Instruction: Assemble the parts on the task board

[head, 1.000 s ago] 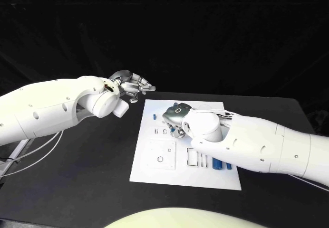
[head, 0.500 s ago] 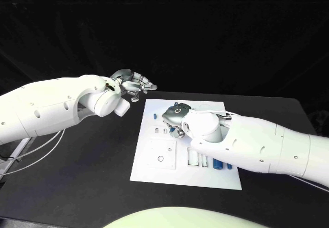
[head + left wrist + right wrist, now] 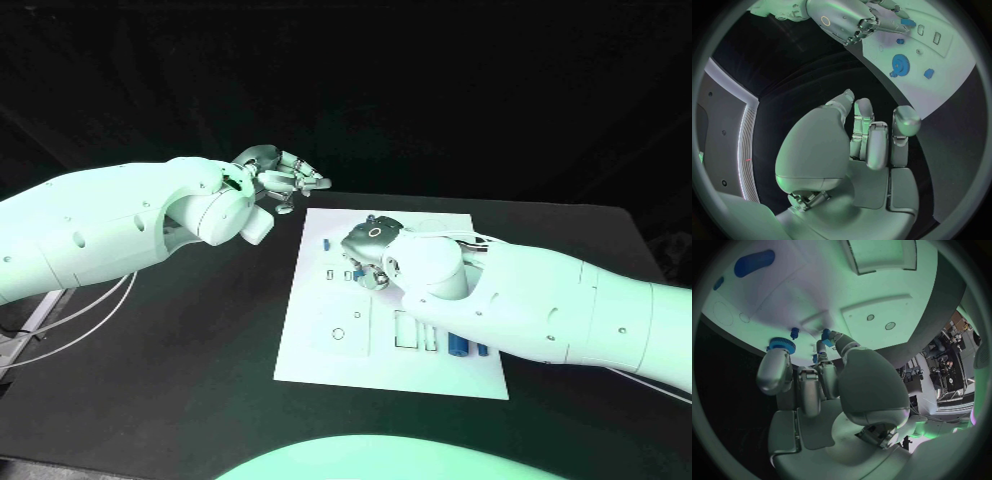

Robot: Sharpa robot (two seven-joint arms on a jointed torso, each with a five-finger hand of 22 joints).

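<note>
The white task board (image 3: 335,357) lies in the middle of the table. My right hand (image 3: 371,249) is bent down onto its far half, fingers curled toward the plate. In the right wrist view a fingertip (image 3: 832,338) touches a small blue part (image 3: 826,331); whether it is pinched is unclear. A blue gear (image 3: 779,343) stands just beside the hand and shows again as the gear (image 3: 900,64) in the left wrist view. My left hand (image 3: 281,181) hovers off the board's far left corner, fingers (image 3: 877,145) curled in on nothing.
Two blue cylinders (image 3: 463,347) lie near the board's near right edge, by some slots (image 3: 414,331). A small blue piece (image 3: 327,243) sits at the far left of the board, and a blue oblong piece (image 3: 754,262) lies farther along it. Black table (image 3: 173,380) surrounds the board.
My left hand has stayed still and its fingers have kept their curl. The right hand has stayed where it was.
</note>
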